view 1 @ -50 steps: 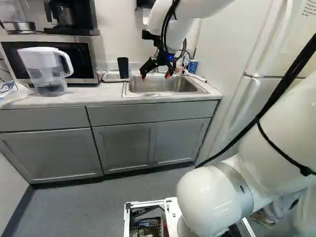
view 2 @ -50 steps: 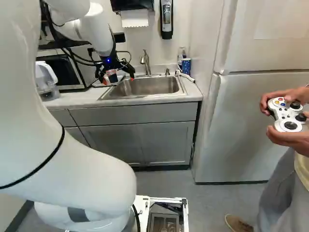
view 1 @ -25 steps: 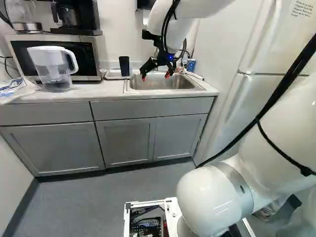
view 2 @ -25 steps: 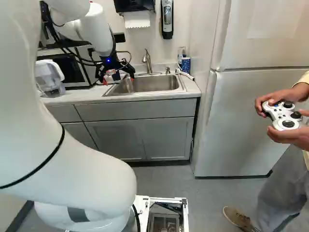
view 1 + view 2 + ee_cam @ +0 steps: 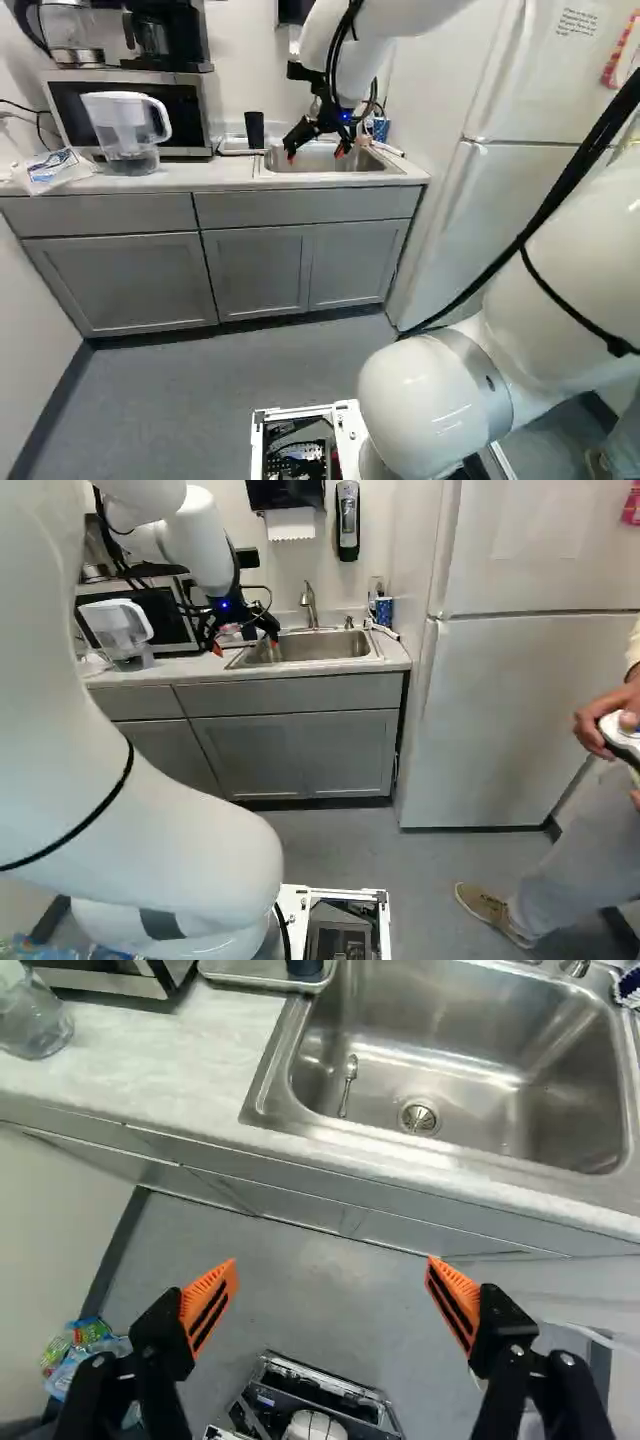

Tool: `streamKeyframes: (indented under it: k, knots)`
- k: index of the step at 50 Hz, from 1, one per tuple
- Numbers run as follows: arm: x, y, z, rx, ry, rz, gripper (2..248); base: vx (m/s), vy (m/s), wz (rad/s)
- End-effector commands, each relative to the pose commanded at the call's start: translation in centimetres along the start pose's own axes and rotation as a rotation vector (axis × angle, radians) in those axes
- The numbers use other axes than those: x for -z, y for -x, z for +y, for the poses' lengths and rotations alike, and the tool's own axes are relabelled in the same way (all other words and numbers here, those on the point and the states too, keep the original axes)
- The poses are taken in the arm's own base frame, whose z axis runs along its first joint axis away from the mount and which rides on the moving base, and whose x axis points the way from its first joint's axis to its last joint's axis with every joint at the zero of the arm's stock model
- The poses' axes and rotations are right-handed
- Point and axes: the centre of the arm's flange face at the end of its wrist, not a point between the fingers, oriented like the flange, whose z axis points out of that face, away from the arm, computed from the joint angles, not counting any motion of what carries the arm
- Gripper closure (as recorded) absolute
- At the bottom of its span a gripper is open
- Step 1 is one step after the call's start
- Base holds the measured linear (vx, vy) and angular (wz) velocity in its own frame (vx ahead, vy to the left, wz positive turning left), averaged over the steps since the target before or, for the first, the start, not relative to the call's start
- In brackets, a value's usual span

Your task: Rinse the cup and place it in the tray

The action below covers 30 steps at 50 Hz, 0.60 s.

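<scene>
I can't make out any words or numbers from here. Small dark print (image 5: 577, 22) stands on the fridge's (image 5: 505, 100) upper door, and blue marks show on a plastic packet (image 5: 55, 170); both are too small for me.

Countertop (image 5: 180, 1065) holds tray (image 5: 240, 974), pitcher (image 5: 124, 128), microwave (image 5: 186, 118) – & 1 plastic pkg (image 5: 55, 170).

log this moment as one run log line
gripper open, empty | dark cup upright on tray | spoon in sink
</scene>
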Motion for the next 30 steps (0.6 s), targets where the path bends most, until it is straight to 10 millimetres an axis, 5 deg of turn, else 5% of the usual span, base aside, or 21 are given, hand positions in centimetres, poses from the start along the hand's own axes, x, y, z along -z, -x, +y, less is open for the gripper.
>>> streamKeyframes:
  k: [11, 30]
  knots:
    - [0.0, 0.0, 0.0, 0.0, 0.0, 0.0, 3, -0.15, -0.003, 0.01]
    - [0.0, 0.0, 0.0, 0.0, 0.0, 0.0, 3, -0.004, 0.001, 0.0]
